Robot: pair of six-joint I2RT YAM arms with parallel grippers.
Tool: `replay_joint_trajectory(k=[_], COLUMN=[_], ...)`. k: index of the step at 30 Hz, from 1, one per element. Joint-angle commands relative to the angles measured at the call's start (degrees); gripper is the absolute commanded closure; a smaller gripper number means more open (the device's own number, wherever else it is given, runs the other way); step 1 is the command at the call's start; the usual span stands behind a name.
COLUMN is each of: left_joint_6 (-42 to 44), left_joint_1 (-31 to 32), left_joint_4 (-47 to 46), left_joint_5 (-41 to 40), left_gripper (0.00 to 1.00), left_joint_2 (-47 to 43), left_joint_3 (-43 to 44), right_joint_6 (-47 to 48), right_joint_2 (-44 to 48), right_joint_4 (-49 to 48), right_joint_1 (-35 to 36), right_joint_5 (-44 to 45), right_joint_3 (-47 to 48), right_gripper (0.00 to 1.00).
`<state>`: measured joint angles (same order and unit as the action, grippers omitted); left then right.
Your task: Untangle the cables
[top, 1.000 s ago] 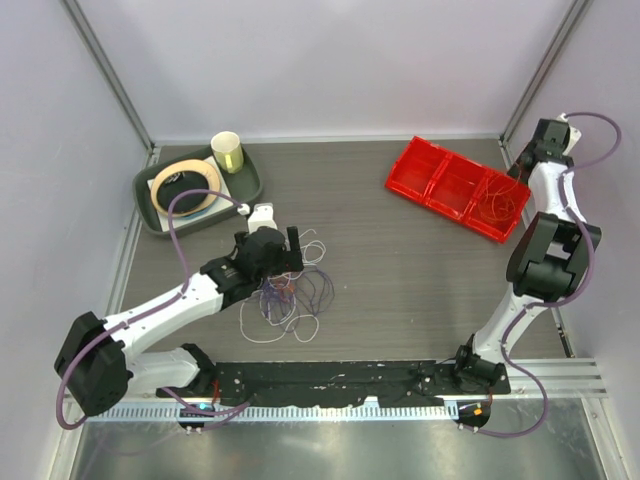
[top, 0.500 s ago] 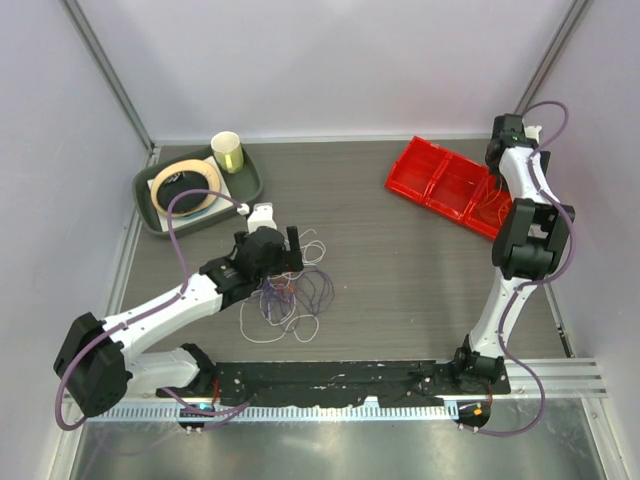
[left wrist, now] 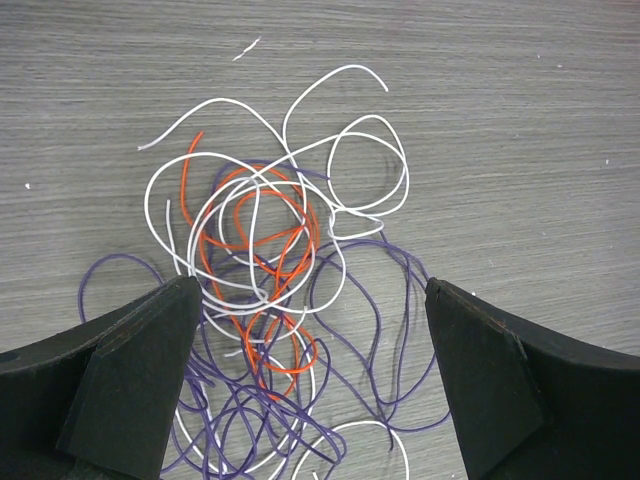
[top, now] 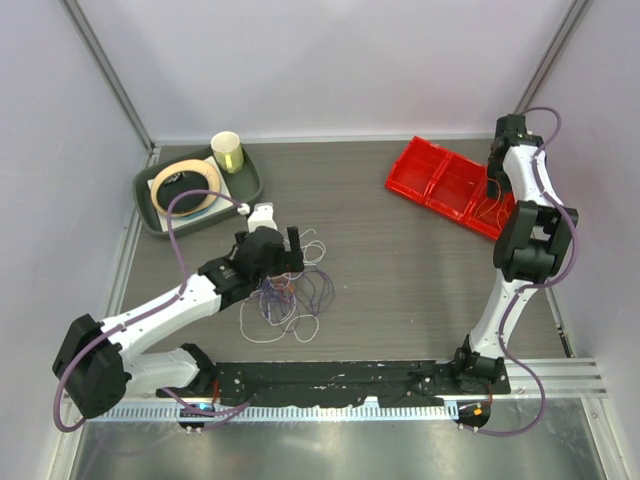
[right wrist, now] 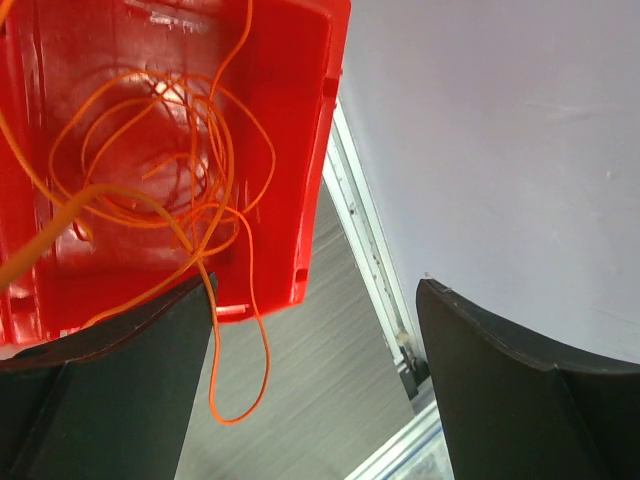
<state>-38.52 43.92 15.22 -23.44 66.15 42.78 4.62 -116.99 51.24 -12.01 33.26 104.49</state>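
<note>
Hidden/unclear first: in the top view the R gripper (top: 496, 188) is mostly masked by its own wrist, over the right end of the red bin (top: 440, 178), so the jaws can't be read there. The R wrist view settles it: jaws spread wide, nothing between them. An orange cable (right wrist: 170, 150) lies coiled in that end compartment, w/ one loop hanging in the air above the bin. A thick blurred strand runs off the frame's left edge; can't tell what it hangs from.

L gripper (left wrist: 305, 290) hovers over the tangle (left wrist: 265, 270) of white, purple & orange-red cables, jaws fully apart, straddling it w/out clamping. Tips not touching the table. The tangle's near part is cut off by the frame bottom; in the top view the L wrist covers its far-left part. It sits left of table centre, well apart from the bin.

Surface: grey wood-grain table (top: 400, 270). Far left: dark green tray (top: 252, 185) w/ pale yellow cup (top: 227, 152) and a tan ring w/ something black inside, not identifiable. Walls pale lilac-grey, metal posts in the far corners.
</note>
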Motion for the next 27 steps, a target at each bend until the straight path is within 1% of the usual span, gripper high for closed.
replay_joint_trajectory(k=[1, 3, 4, 6, 8, 9, 10, 11, 12, 13, 14, 16, 17, 18, 20, 21, 23, 24, 25, 27], left_joint_6=[0.64, 0.73, 0.73, 0.90, 1.86, 2.48, 3.01, 3.54, 4.67, 5.12, 5.56, 5.39, 5.21, 4.60, 3.63, 3.02, 1.79, 1.18, 0.91, 0.64], left_joint_1=[0.02, 0.02, 0.02, 0.02, 0.02, 0.02, 0.02, 0.02, -0.06, 0.02, 0.02, 0.02, 0.02, 0.02, 0.11, 0.20, 0.20, 0.29, 0.29, 0.64], left_joint_4=[-2.13, -2.30, -2.39, -3.18, -6.50, -8.52, -10.72, -14.92, -16.96, -18.11, -19.95, -21.28, -23.29, -24.35, -26.55, -27.08, -28.66, -28.84, -28.76, -28.50], left_joint_5=[0.85, 0.85, 0.85, 1.99, 4.44, 9.24, 11.38, 14.01, 18.91, 21.66, 23.25, 30.43, 32.04, 33.53, 37.93, 38.81, 42.50, 43.04, 44.09, 46.64], left_gripper=[0.00, 0.00, 0.00, 0.00, 0.00, 0.00, 0.00, 0.00, 0.00, 0.00, 0.00, 0.00, 0.00, 0.00, 0.00, 0.00, 0.00, 0.00, 0.00, 0.00], left_joint_2=[-1.20, -1.20, -1.20, -1.20, -0.94, -0.41, 0.03, 0.90, 1.95, 4.66, 6.60, 11.77, 13.29, 14.70, 18.73, 20.14, 23.56, 24.63, 25.69, 28.41], left_joint_3=[0.37, 0.19, 0.19, 0.28, 0.63, 0.89, 1.51, 3.51, 5.19, 7.20, 11.40, 15.47, 18.53, 19.69, 22.76, 23.83, 26.80, 27.96, 29.10, 32.44], right_joint_6=[1.35, 1.00, 0.83, 0.83, 1.70, 2.23, 1.88, 1.79, 2.05, 2.49, 3.37, 5.56, 6.36, 6.80, 6.89, 6.46, 5.93, 5.40, 4.79, 3.56], right_joint_2=[1.94, 1.76, 1.85, 2.55, 3.43, 4.13, 5.88, 6.77, 8.08, 10.27, 11.68, 14.41, 17.29, 18.63, 23.18, 24.95, 29.25, 30.32, 31.29, 33.92], right_joint_4=[7.20, 8.26, 8.26, 8.43, 6.78, 5.55, 4.49, 2.39, 0.98, -1.91, -2.98, -7.36, -8.34, -9.66, -11.86, -12.56, -14.59, -14.94, -15.99, -16.96], right_joint_1=[-0.03, -0.03, 0.06, 0.06, 0.06, -0.03, -0.03, 0.06, 0.14, 0.49, 0.93, 4.00, 5.49, 7.68, 9.72, 11.12, 12.01, 12.01, 14.36, 15.35], right_joint_5=[-0.32, 3.73, 8.10, 10.16, 5.71, 3.24, 1.04, -4.29, -6.51, -8.71, -11.52, -12.51, -12.86, -14.52, -17.50, -21.87, -27.25, -28.50, -29.55, -31.84], right_joint_3=[3.44, 3.35, 3.01, 2.30, 1.43, 0.90, 0.46, -0.76, -1.56, -2.70, -4.97, -7.71, -9.63, -10.70, -12.63, -13.34, -15.88, -16.68, -18.16, -19.58], right_gripper=[0.13, 0.13, 0.13, 0.13, 0.13, 0.14, 0.14, 0.15, 0.17, 0.18, 0.18, 0.18, 0.18, 0.19, 0.20, 0.21, 0.22, 0.22, 0.23, 0.25])
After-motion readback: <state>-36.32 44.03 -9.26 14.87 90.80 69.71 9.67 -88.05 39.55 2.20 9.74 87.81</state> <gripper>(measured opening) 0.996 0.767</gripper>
